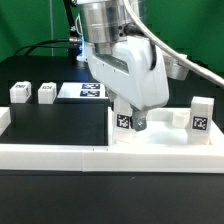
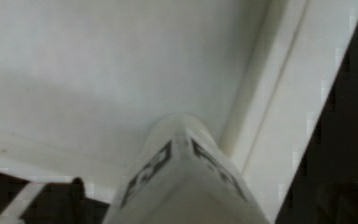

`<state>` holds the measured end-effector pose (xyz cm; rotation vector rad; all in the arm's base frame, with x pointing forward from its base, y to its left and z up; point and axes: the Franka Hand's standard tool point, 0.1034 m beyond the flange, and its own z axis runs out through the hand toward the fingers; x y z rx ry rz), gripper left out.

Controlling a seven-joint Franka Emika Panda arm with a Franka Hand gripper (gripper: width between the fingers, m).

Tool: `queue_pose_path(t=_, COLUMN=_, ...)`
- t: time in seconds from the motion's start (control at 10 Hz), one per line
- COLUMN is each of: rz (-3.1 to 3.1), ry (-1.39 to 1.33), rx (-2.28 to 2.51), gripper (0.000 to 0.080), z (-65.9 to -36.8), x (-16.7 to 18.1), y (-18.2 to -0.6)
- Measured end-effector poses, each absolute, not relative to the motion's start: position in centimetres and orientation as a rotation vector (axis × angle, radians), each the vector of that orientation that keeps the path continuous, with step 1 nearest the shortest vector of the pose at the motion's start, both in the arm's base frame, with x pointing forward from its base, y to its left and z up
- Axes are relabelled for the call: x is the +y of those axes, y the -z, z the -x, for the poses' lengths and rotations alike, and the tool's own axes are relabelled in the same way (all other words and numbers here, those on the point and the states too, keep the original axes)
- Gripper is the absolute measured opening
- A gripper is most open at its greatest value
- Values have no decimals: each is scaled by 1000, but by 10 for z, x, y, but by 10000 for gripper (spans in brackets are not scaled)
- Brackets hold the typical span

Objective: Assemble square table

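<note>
The white square table top (image 1: 165, 135) lies on the exterior view's right, with its raised rim up. My gripper (image 1: 129, 112) is shut on a white tagged leg block (image 1: 125, 122) and holds it upright at the top's corner on the exterior view's left. A second leg (image 1: 201, 114) stands upright at the top's far right side. Two more leg blocks (image 1: 18, 93) (image 1: 46, 93) lie on the black table at the left. In the wrist view the held leg (image 2: 185, 170) points down at the top's inner surface (image 2: 105, 70), close to its rim (image 2: 279, 100).
The marker board (image 1: 86, 92) lies flat behind the gripper. A long low white border wall (image 1: 60, 155) runs along the front edge, with a short end piece (image 1: 3, 120) at the far left. Cables hang behind the arm.
</note>
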<state>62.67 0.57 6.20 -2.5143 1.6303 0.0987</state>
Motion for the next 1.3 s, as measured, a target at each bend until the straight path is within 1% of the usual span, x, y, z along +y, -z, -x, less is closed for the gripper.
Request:
queue_pose_path(t=0.2, rz=2849, ry=-56, rx=1024, gripper=649, z=-627, x=4, y=-66)
queue_pose_path(t=0.3, rz=2915, ry=-44, rx=821, gripper=649, z=-625, x=6, y=-64)
queue_pose_path(t=0.4, rz=2939, ry=-24, rx=728, gripper=649, z=-625, x=3, y=-63)
queue_pose_path(t=0.5, rz=2923, ry=-27, rx=791, gripper=649, z=-625, x=3, y=-63)
queue_pose_path(t=0.6, rz=2924, ry=-28, rx=790, gripper=545, z=-625, x=3, y=-62)
queue_pose_path(t=0.7, rz=2919, ry=-29, rx=803, gripper=409, z=-624, x=3, y=-62)
queue_pose_path(t=0.8, rz=2877, ry=-38, rx=944, gripper=409, z=-624, x=4, y=-62)
queue_pose_path(t=0.9, rz=2851, ry=-43, rx=1019, gripper=288, z=-624, x=4, y=-62)
queue_pose_path(t=1.2, rz=2729, ry=-60, rx=1320, gripper=288, z=-625, x=4, y=-62)
queue_pose_path(t=1.3, rz=2593, ry=-76, rx=1593, gripper=288, z=-625, x=5, y=-63)
